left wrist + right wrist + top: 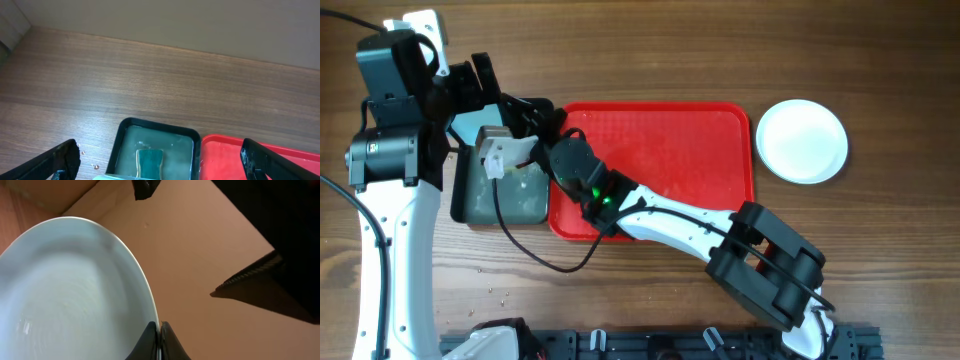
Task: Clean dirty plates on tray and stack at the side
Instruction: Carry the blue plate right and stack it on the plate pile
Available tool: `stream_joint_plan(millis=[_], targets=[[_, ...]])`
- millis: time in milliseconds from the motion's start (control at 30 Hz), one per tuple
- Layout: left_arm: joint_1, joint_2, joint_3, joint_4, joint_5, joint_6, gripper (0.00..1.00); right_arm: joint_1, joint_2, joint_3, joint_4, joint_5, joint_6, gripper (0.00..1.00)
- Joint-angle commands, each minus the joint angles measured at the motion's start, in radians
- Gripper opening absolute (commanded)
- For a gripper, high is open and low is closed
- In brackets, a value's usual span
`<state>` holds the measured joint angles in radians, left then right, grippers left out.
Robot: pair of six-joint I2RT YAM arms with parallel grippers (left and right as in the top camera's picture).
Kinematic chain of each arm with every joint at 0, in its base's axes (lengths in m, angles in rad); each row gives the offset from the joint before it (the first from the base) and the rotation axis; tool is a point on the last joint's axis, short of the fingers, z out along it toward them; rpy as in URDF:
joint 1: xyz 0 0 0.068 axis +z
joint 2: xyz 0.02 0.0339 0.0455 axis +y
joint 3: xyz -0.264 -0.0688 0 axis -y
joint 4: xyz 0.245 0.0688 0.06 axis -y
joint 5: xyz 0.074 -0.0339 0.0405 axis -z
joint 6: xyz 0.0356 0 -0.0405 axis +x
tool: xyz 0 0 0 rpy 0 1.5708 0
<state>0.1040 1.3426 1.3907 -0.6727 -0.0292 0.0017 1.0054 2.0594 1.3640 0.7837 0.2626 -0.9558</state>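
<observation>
The light turquoise plate (75, 295) is held up by its rim, the right hand (159, 332) clamped on its edge, near the left end of the red tray (720, 115) by the black tray (117, 145). The left hand (159, 150) hovers there, fingers apart, above the sponge (150, 161). Carrying the plate off to the right, toward the white plate, looks due: move it gently, since an edge hold may slip. The white plate (802, 140) lies on the desk (880, 240), well apart.
</observation>
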Motion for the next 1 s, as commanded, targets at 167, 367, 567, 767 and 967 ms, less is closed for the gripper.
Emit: stream_joint_plan(millis=[167, 367, 567, 767, 967], targets=[[0.006, 0.002, 0.001, 0.003, -0.006, -0.010, 1.00, -0.053, 0.013, 0.017, -0.127, 0.021, 0.441, 0.04], [0.006, 0.002, 0.001, 0.003, -0.006, -0.010, 1.00, -0.198, 0.013, 0.017, -0.475, -0.428, 1.198, 0.04], [0.006, 0.002, 0.001, 0.003, -0.006, -0.010, 1.00, -0.308, 0.002, 0.017, -0.505, -0.622, 1.394, 0.04], [0.006, 0.002, 0.001, 0.003, -0.006, -0.010, 1.00, -0.603, -0.169, 0.017, -0.967, -0.755, 1.413, 0.04], [0.006, 0.002, 0.001, 0.003, -0.006, -0.010, 1.00, -1.025, -0.285, 0.017, -1.417, -0.851, 1.176, 0.04]])
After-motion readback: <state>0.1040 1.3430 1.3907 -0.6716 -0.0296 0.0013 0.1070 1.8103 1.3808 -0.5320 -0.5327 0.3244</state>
